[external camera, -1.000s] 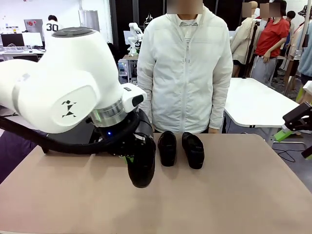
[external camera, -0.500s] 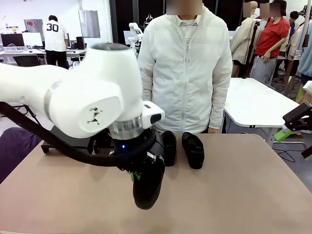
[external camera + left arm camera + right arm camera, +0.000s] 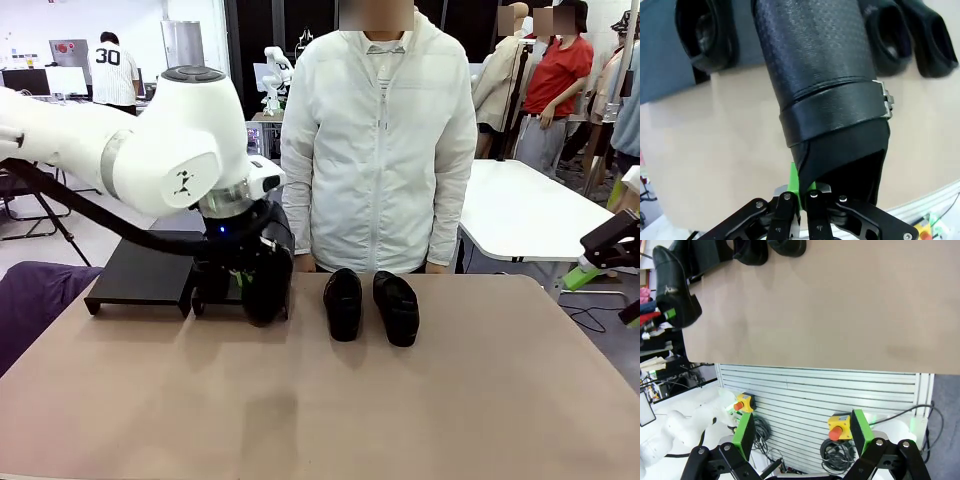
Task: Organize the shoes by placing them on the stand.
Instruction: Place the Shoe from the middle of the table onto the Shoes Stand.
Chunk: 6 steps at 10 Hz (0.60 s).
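Note:
My left gripper (image 3: 802,196) is shut on the heel rim of a black shiny shoe (image 3: 820,75), its toe pointing away from the wrist. In the front view that shoe (image 3: 266,285) hangs at the right end of the low black stand (image 3: 140,270). Another shoe (image 3: 705,30) lies on the stand (image 3: 660,65) beside it. Two more shoes (image 3: 343,302) (image 3: 397,308) sit side by side on the table in front of the person. My right gripper (image 3: 801,435) is open with nothing between its fingers, off the table's right edge (image 3: 598,262).
A person in a white jacket (image 3: 380,140) stands at the far side of the tan table (image 3: 450,400), hands down by the table edge. A white table (image 3: 520,210) stands behind on the right. The right wrist view looks down past the table edge at a slatted panel (image 3: 815,390).
My left arm has carried the held shoe from the front middle of the table back and to the left, up to the stand. The right arm and the two loose shoes have not moved.

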### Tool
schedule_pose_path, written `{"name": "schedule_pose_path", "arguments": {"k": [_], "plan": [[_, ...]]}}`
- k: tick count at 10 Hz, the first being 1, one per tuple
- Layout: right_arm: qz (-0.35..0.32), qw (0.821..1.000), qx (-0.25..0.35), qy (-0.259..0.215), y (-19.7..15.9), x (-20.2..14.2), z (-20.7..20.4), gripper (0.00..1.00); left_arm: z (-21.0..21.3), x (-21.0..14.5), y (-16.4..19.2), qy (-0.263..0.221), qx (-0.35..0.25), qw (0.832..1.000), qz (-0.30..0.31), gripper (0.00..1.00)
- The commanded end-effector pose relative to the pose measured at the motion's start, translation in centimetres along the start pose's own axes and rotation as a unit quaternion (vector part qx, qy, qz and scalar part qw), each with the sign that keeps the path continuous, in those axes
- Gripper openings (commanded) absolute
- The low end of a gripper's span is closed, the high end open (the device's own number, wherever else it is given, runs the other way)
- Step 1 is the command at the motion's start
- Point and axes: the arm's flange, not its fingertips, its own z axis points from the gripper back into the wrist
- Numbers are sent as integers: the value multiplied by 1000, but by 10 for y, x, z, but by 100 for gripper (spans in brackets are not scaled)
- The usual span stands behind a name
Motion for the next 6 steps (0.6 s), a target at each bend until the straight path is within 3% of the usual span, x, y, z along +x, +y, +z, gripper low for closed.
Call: {"name": "schedule_pose_path", "arguments": {"k": [1, 4, 6], "plan": [[-8, 1000, 6, 0, 2, -1, 2, 100, -7, 23, -1, -16, -4, 999, 29, 0], [-8, 1000, 6, 0, 2, -1, 2, 100, -27, 65, 25, -117, -27, 993, -8, 0], [-8, 1000, 6, 0, 2, -1, 2, 100, -44, 83, 32, -123, -13, 992, 24, 0]]}}
